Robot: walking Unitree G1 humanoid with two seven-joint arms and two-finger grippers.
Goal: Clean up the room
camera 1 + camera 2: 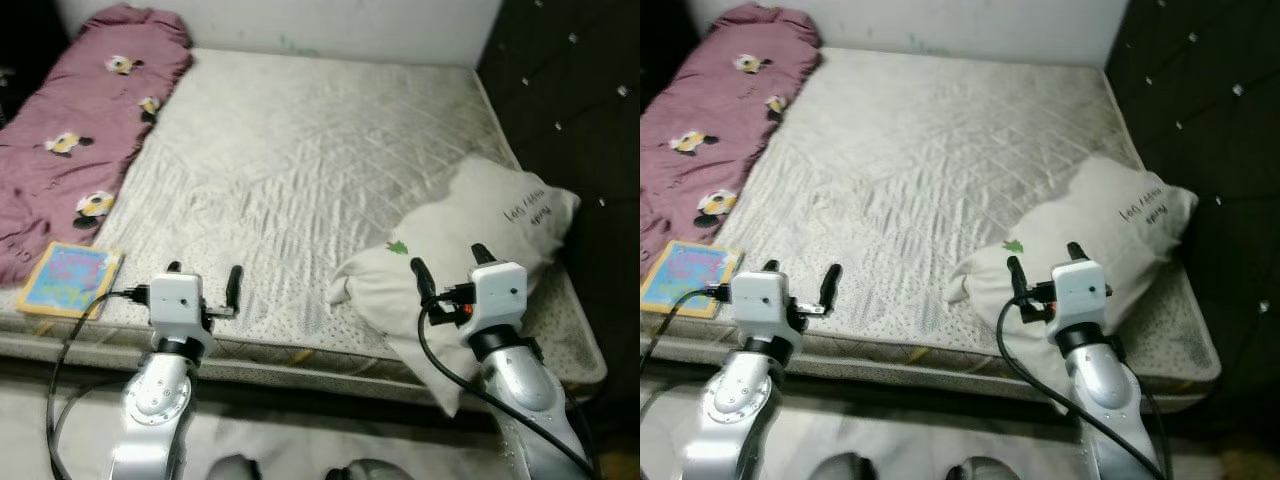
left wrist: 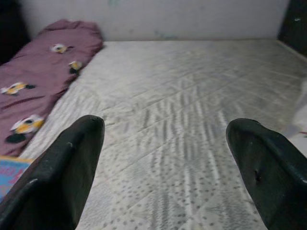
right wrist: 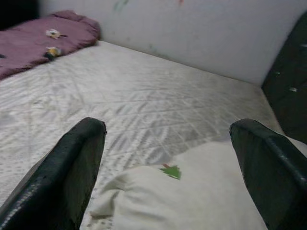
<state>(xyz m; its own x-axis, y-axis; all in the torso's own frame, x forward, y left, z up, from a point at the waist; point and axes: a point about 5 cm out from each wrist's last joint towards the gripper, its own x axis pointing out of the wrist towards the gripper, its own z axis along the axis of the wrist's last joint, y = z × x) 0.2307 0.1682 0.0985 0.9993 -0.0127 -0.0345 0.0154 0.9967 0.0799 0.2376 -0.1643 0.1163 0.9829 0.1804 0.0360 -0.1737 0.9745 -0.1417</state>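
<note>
A bare quilted mattress (image 1: 300, 150) lies before me. A cream pillow (image 1: 470, 230) with a small green tree print and black writing rests on its near right corner, overhanging the edge. A maroon blanket (image 1: 80, 120) with panda prints stretches along the left side. A colourful book (image 1: 68, 278) lies at the near left edge. My left gripper (image 1: 205, 277) is open above the mattress's front edge, right of the book. My right gripper (image 1: 452, 262) is open just over the pillow's near part, with nothing between its fingers.
A dark tufted headboard (image 1: 570, 90) stands along the right side of the bed, and a white wall (image 1: 330, 25) runs behind it. The middle of the mattress (image 2: 182, 105) is bare fabric. Floor shows below the bed's front edge.
</note>
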